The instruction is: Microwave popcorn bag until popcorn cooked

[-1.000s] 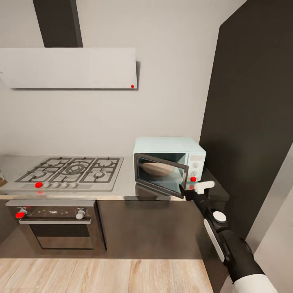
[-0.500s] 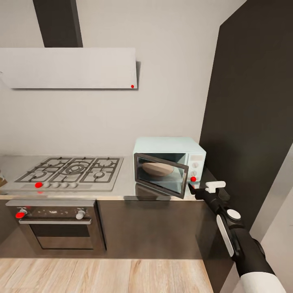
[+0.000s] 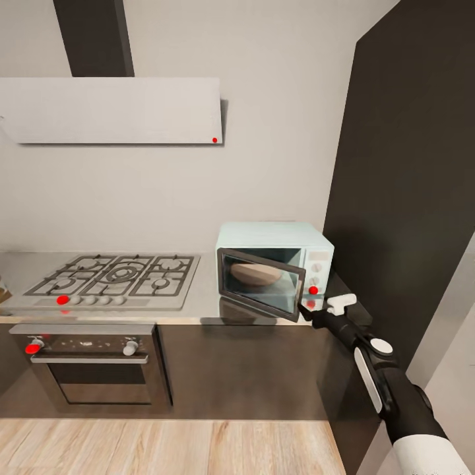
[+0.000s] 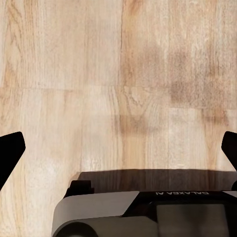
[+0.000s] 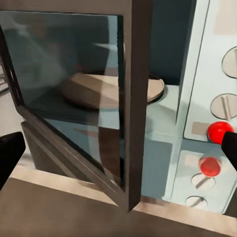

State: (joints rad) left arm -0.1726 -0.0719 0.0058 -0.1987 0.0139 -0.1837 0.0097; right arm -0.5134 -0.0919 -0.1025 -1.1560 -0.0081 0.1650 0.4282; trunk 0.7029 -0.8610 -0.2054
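The kitchen has grey-white walls, with a tall dark cabinet (image 3: 409, 185) filling the right side of the head view and pale wood floor (image 3: 165, 447) along the bottom edge. A flat extractor hood (image 3: 112, 110) hangs in the upper left, above a silver gas hob (image 3: 112, 280) set in the grey steel countertop (image 3: 204, 307); an oven (image 3: 89, 363) sits below it at lower left.

Right of centre on the countertop stands the pale blue microwave (image 3: 277, 241), its dark glass door (image 3: 260, 284) swung partly open. Behind the glass lies a tan-brown rounded shape (image 5: 106, 91), the microwave's turntable plate, with nothing on it. A red light (image 5: 219, 132) shows on the control panel.

The right gripper (image 3: 311, 310) is at the door's free lower corner; in the right wrist view its fingertips (image 5: 10, 150) sit wide apart, holding nothing.

The left gripper's fingertips (image 4: 10, 153) are also spread, over bare wood floor.
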